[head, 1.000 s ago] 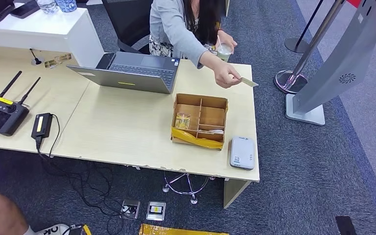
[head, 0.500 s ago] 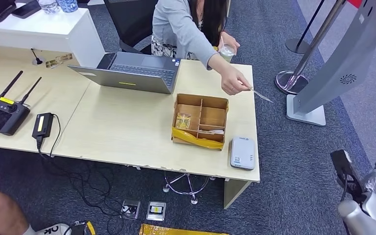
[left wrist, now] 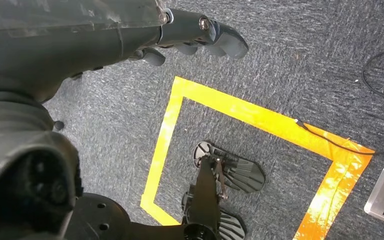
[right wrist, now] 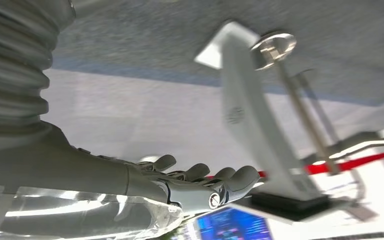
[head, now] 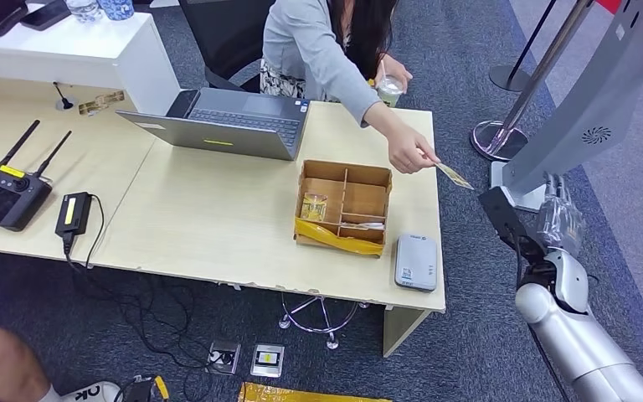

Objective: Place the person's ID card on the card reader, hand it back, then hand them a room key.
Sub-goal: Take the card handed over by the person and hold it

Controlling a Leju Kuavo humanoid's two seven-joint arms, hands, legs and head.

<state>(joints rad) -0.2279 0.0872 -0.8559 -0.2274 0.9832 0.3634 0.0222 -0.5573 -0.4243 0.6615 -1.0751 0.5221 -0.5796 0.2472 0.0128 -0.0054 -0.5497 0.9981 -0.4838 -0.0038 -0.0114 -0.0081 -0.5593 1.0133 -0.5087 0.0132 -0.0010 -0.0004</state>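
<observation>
A person seated behind the desk stretches an arm past the table's right edge and holds out the ID card (head: 455, 176). My right hand (head: 559, 219) is raised to the right of the table, a little below and right of the card, apart from it. In the right wrist view that hand (right wrist: 200, 182) has its fingers stretched out and holds nothing. The grey card reader (head: 415, 261) lies at the table's front right corner. Behind it stands a brown compartment box (head: 367, 199) with a small packet (head: 312, 207) inside. My left hand (left wrist: 195, 35) hangs over the floor, holding nothing.
An open laptop (head: 226, 126) sits in front of the person, with a cup (head: 388, 88) beside them. A remote controller (head: 4, 193) and a black adapter (head: 71, 213) lie at the left. A grey kiosk stand (head: 590, 117) and a stanchion base (head: 494, 138) stand right of the table.
My right arm has risen into the head view at the right, up toward the card. The person has reached the card farther out and lower, past the table's edge.
</observation>
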